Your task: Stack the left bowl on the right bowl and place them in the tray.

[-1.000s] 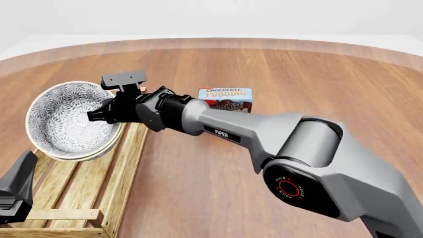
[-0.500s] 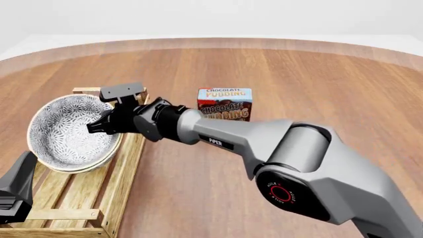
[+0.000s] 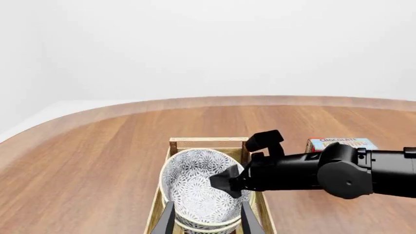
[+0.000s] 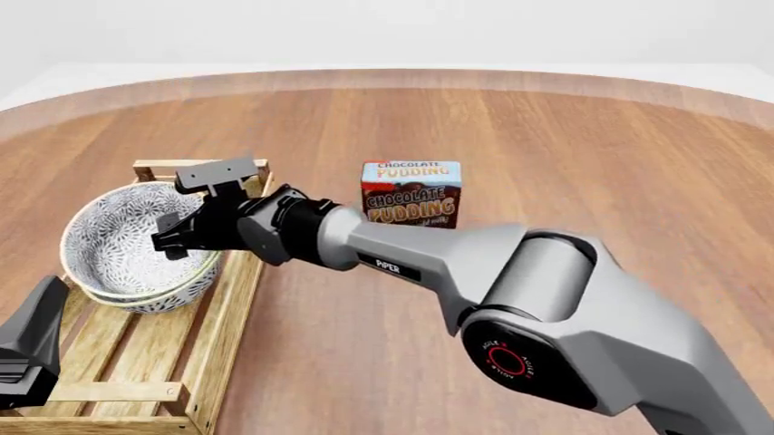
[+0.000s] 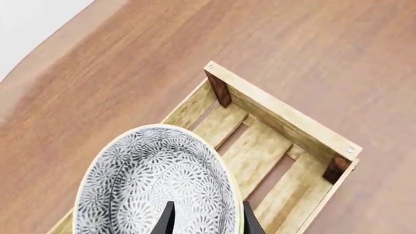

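At the far left edge of the front view the left gripper sits low beside the near end of the tray, and how far its jaws are parted cannot be told. Over the far half of the tray, the stacked bowls tilt with the right gripper open around their right-hand rim. Right of the tray, apart from it, stands the pudding box on the table.

Slatted light-wood tray — matt
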`<state>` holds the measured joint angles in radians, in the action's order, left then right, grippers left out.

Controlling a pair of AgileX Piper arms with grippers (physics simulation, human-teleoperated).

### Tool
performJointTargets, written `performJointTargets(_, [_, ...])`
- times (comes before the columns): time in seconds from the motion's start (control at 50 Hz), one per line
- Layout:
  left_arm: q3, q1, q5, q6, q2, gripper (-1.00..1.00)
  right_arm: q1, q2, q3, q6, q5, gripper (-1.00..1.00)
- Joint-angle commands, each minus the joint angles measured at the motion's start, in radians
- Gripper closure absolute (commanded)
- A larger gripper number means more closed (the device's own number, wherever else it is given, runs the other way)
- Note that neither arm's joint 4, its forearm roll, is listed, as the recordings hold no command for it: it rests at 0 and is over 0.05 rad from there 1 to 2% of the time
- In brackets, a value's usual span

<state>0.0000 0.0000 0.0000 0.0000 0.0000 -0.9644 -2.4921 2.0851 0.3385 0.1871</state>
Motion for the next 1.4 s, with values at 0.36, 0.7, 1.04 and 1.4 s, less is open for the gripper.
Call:
performJointTargets(0.36, [0.0,0.0,0.0,0.0,0.0,-1.0,0.016,0.02,0.003,0.001,0.009,-1.0])
performJointTargets(0.7, [0.0,0.0,0.0,0.0,0.0,-1.0,0.066,0.101,-0.049,-0.002,0.004,-1.0])
performJointTargets(1.04, [0.0,0.0,0.0,0.0,0.0,-1.0,0.069,0.301,-0.201,-0.049,-0.039,-1.0])
performJointTargets(1.4, [0.0,0.0,0.0,0.0,0.0,-1.0,0.122,0.601,-0.506,-0.129,-0.159,-1.0])
